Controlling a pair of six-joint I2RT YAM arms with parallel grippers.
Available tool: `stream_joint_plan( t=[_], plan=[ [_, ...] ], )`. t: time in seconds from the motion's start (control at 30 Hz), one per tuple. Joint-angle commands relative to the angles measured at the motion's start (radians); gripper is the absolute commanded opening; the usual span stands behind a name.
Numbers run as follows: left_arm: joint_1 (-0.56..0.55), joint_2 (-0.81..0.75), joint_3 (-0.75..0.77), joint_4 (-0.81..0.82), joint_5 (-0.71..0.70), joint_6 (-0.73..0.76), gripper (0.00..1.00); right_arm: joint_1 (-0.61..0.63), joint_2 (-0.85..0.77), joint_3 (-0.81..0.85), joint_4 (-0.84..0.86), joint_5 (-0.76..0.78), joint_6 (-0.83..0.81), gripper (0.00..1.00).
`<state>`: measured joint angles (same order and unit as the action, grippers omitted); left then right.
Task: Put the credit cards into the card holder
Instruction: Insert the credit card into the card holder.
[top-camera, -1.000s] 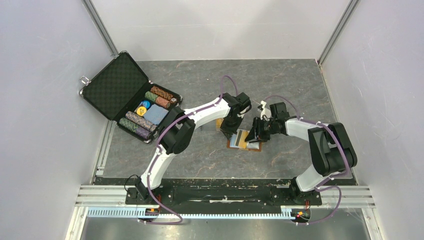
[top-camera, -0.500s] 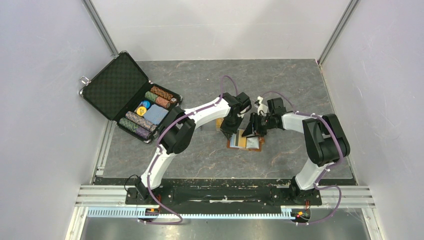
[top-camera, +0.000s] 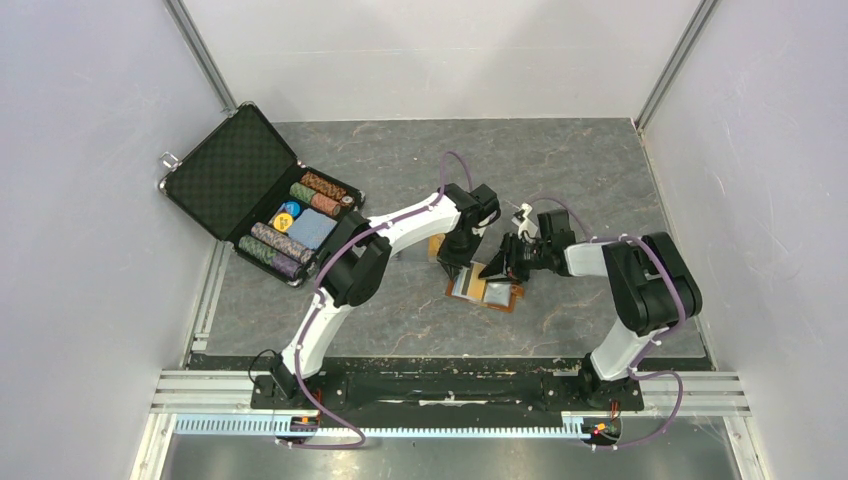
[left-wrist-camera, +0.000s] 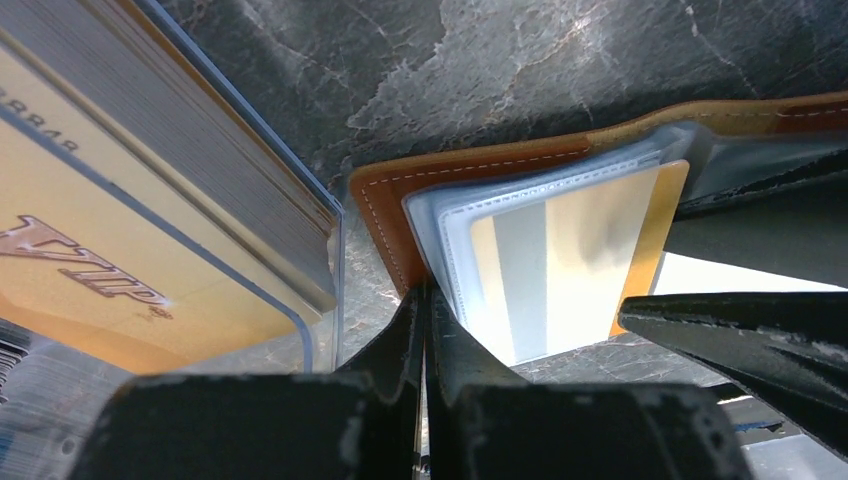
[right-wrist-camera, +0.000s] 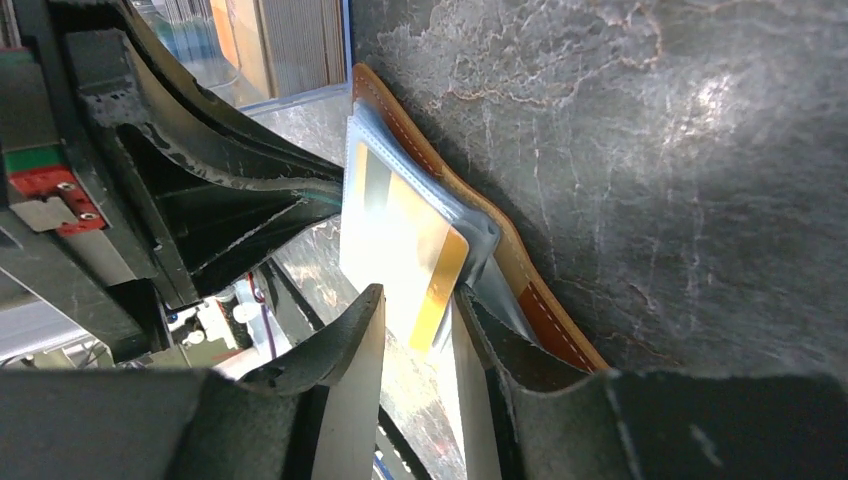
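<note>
One gold card (right-wrist-camera: 400, 240) sits most of the way inside a clear pocket of the open wallet (top-camera: 487, 292), which lies flat under both grippers. The right gripper (right-wrist-camera: 415, 335) has its fingers partly apart around the card's end, and I see a gap there. The left gripper (left-wrist-camera: 425, 300) is shut tight, holds nothing, and has its tip down on the wallet's edge. A stack of cards (left-wrist-camera: 150, 250) waits just beside the wallet, so I think lots is left. One says "VIP".

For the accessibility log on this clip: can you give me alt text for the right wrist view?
A gold card sits partly inside a clear sleeve of the open brown wallet, its near corner between the right fingers. The wallet lies on a dark marbled table; the left fingers, black, fill the left side.
</note>
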<state>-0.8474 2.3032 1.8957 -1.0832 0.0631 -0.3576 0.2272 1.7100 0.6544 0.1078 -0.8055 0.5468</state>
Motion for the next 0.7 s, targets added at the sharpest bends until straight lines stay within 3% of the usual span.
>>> stream_joint_plan(
  t=[0.0, 0.07, 0.1, 0.2, 0.67],
  plan=[
    [-0.001, 0.036, 0.022, 0.038, 0.038, 0.029, 0.02, 0.018, -0.051, 0.008, 0.056, -0.033, 0.052, 0.33],
    [-0.001, 0.033, 0.019, 0.039, 0.038, 0.029, 0.02, 0.018, -0.050, 0.051, -0.076, 0.023, -0.034, 0.33],
    [-0.001, 0.029, 0.018, 0.038, 0.039, 0.029, 0.02, 0.018, -0.048, 0.160, -0.140, 0.049, -0.082, 0.33],
    [-0.002, 0.023, 0.014, 0.038, 0.044, 0.029, 0.02, 0.015, -0.042, 0.103, -0.278, 0.137, -0.186, 0.33],
    [-0.059, 0.069, 0.109, 0.038, 0.155, 0.040, 0.05, -0.116, -0.059, 0.058, -0.358, 0.201, -0.291, 0.36]
  ],
)
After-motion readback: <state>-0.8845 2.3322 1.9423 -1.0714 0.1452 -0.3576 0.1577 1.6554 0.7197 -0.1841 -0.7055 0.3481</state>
